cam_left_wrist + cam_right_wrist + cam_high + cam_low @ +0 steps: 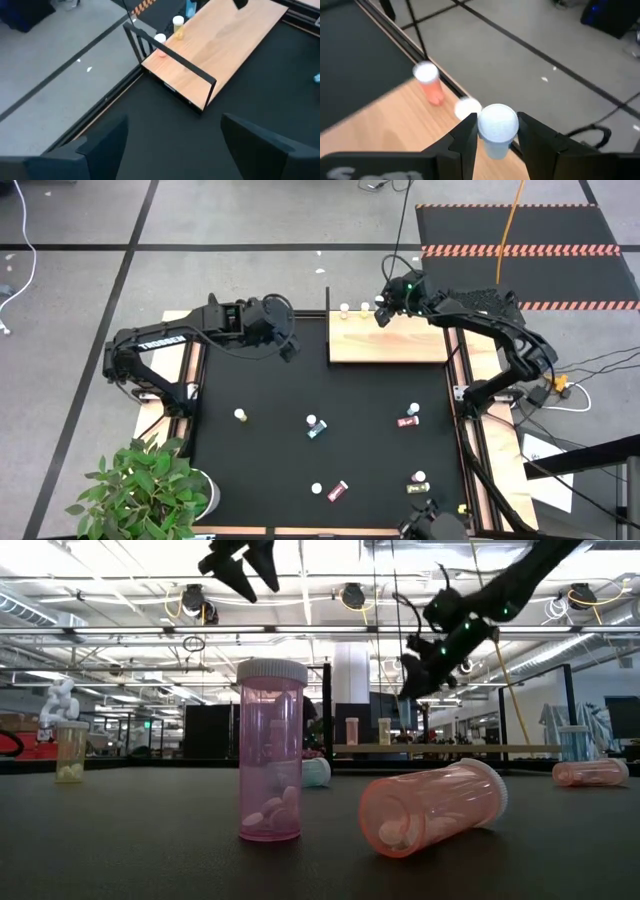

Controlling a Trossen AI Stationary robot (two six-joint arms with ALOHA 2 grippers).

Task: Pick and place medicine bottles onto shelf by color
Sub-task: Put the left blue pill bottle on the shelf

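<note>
The shelf (388, 340) is a light wooden board at the far right of the black mat. An orange bottle (430, 82) and a yellow one (178, 26) stand on their bases at its far edge. My right gripper (497, 127) is over that edge beside them, shut on a light-blue bottle (496, 147). My left gripper (174, 120) hangs open in the air above the mat, left of the shelf, holding nothing. Other bottles sit on the mat: yellow (240, 415), teal (316, 427), red (408, 418), pink (338, 491) and yellow-green (418, 482). My right gripper pinches the blue bottle at its white cap (497, 120), one finger on each side. The fingers slant down from the table's right side. The bottle stands upright below them at the shelf's far edge. Whether its base rests on the board I cannot tell.
A wooden frame (458, 430) edges the mat. A potted plant (140, 490) stands at the near left corner. In the low view an upright pink bottle (270, 750) and a lying pink one (435, 805) are close to the camera. Most of the board's surface is bare.
</note>
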